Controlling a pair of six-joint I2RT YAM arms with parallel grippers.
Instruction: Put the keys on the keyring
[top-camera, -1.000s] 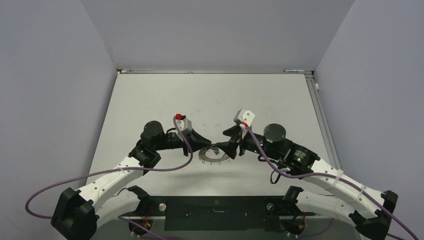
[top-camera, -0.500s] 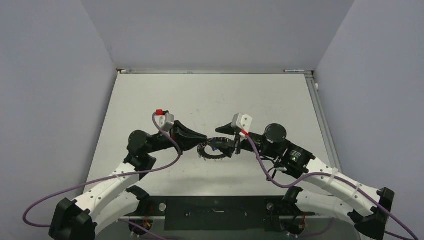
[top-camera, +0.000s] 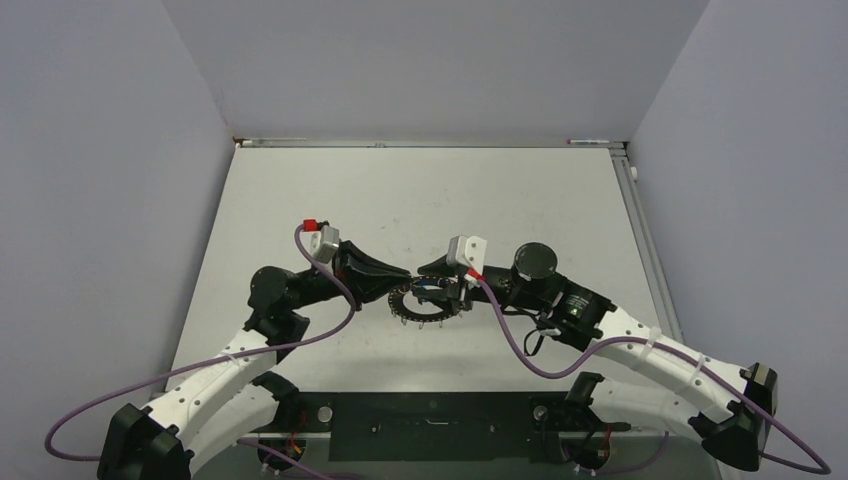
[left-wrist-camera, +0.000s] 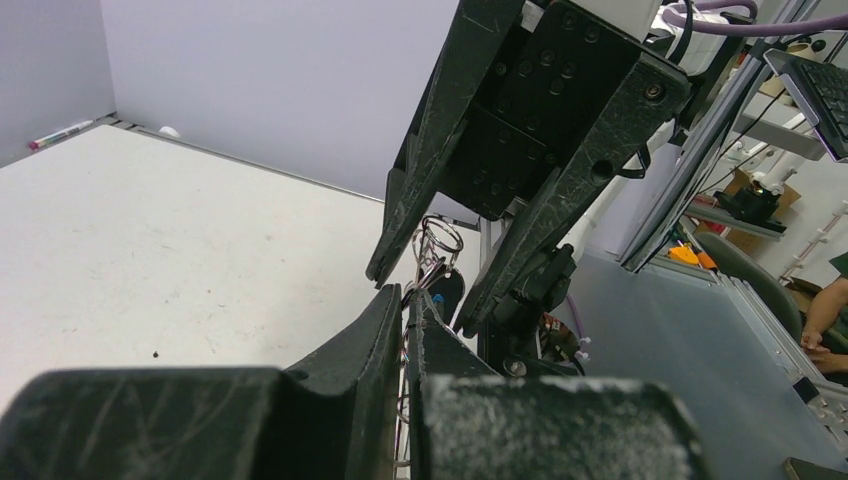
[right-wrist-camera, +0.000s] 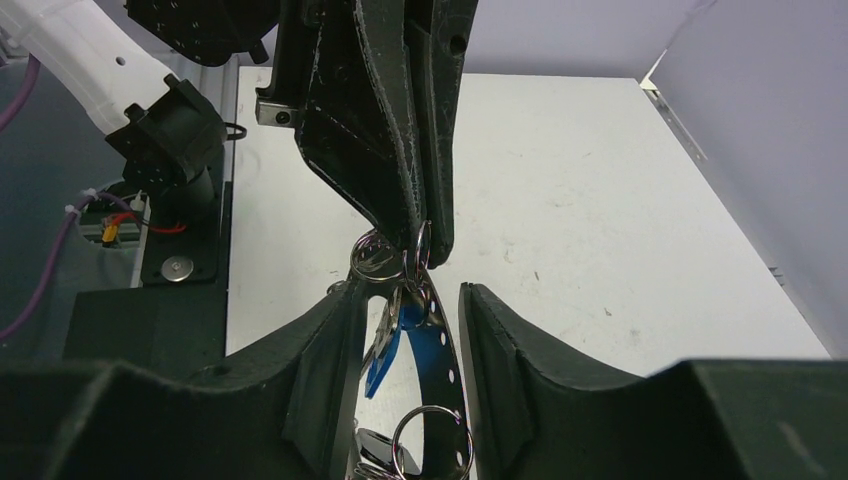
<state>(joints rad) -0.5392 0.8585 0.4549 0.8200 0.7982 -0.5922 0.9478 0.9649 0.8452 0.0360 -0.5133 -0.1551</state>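
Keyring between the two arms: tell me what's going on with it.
The left gripper is shut on the edge of the keyring, holding it near the middle of the table. The right gripper faces it, jaws apart on either side of the ring, where a blue-headed key hangs among the small wire loops. Whether that key is already threaded on cannot be told.

Scuffed white bench (top-camera: 520, 200), pale grey walls (top-camera: 430, 70) closing it in on three sides, a thin pen (top-camera: 590, 142) lying along the far edge.
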